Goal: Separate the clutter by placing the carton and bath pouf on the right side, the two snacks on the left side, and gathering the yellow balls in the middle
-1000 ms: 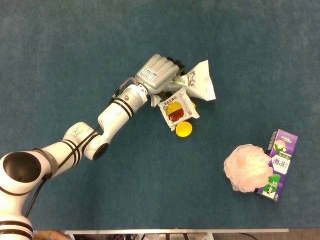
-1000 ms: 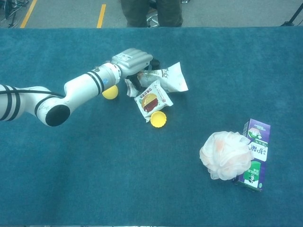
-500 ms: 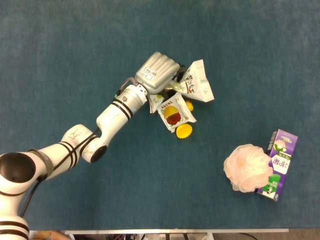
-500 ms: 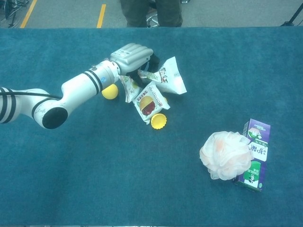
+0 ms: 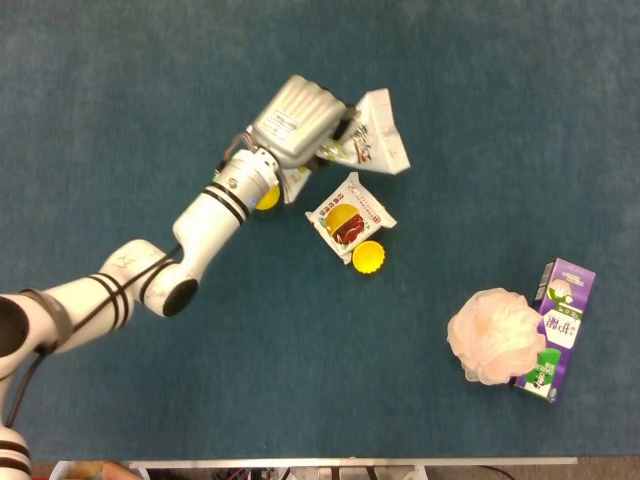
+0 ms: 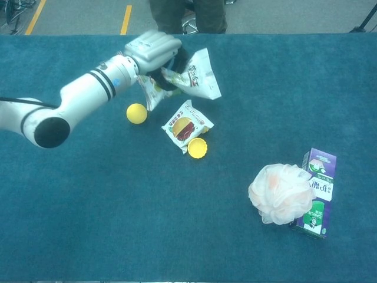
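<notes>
While the left hand [image 5: 297,121] hangs above the blue table [image 5: 120,90], its fingers [image 6: 154,46] are curled around the white snack bag [image 5: 372,147], gripping it by the crumpled middle. Most of the bag sticks out past the fingertips to the far side, tilted up off the cloth, and a smaller flap hangs below the palm toward the wrist. Whether the thumb presses on the bag from underneath I cannot quite tell, since the back of the hand covers it from above.

Just below the fingers lies the second snack packet [image 5: 351,217], flat on the table and apart from the hand. A yellow ribbed cap [image 5: 368,257] touches that packet's near corner. A yellow ball [image 6: 136,113] sits beside the forearm, under the wrist, half hidden in the head view.

Well away from the fingers, off to the right, the peach bath pouf [image 5: 495,335] rests against the purple carton [image 5: 558,329], which lies flat on the cloth.

No right hand shows in either view.
</notes>
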Robot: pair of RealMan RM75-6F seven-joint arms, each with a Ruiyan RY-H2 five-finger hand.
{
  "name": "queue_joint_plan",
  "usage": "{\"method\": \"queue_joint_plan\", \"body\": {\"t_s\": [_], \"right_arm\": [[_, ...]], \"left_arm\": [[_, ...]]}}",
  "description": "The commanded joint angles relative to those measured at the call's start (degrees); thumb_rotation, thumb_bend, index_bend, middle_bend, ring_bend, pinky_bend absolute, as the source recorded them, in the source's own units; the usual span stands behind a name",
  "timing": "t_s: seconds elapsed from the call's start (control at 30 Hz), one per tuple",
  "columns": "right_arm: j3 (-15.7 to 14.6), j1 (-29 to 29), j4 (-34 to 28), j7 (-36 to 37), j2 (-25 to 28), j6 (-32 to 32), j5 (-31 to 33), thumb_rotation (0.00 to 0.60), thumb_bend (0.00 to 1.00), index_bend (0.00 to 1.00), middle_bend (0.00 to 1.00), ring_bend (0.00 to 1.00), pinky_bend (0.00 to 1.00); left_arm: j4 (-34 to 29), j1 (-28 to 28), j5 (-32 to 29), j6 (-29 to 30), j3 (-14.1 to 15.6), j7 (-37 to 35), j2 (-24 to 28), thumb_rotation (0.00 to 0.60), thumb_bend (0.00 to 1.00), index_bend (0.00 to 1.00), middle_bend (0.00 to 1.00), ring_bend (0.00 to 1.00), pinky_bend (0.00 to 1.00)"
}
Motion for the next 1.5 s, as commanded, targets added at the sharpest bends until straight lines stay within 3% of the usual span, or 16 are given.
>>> {"method": "queue_joint_plan", "body": {"t_s": [0.03,0.2,0.5,0.9,1.17,1.5], "right_arm": [[0.0,0.0,0.2,0.1,-0.1,-0.1,0.0,0.600,0.00,0.10,0.25,0.22,0.31],[0.0,-0.2,0.6,0.5,-0.4,0.0,0.0,0.600,0.00,0.10,0.25,0.22,0.31],[-0.2,-0.6,1.1,0.9,-0.5,0.1,0.0,0.600,0.00,0.10,0.25,0.22,0.31],[-0.9,-0.4,2.0,1.0,-1.5,-0.9,-0.3,0.600,0.00,0.10,0.25,0.22,0.31],[-1.1,-0.2,2.9,1.2,-2.1,-1.3,-0.7,0.600,0.00,0.10,0.25,0.22,0.31],[-1.3,-0.3,3.1,1.4,-2.1,-1.5,-0.7,0.600,0.00,0.10,0.25,0.22,0.31]], "left_arm": [[-2.8,0.8,-2.5,0.0,-0.7,3.9,3.2,0.600,0.26,0.59,0.62,0.57,0.73],[-7.8,3.0,-6.1,0.7,-0.2,9.6,8.0,0.600,0.26,0.59,0.62,0.57,0.73],[-22.2,9.8,-11.8,5.6,4.1,20.1,19.7,0.600,0.26,0.59,0.63,0.57,0.73],[-36.8,18.8,-14.7,15.8,8.1,24.2,32.4,0.600,0.26,0.59,0.63,0.58,0.74],[-42.3,24.3,-13.8,20.3,11.1,23.3,36.0,0.600,0.26,0.59,0.63,0.58,0.74],[-44.0,26.5,-15.1,18.2,13.6,23.1,36.1,0.600,0.26,0.53,0.56,0.53,0.74]]}}
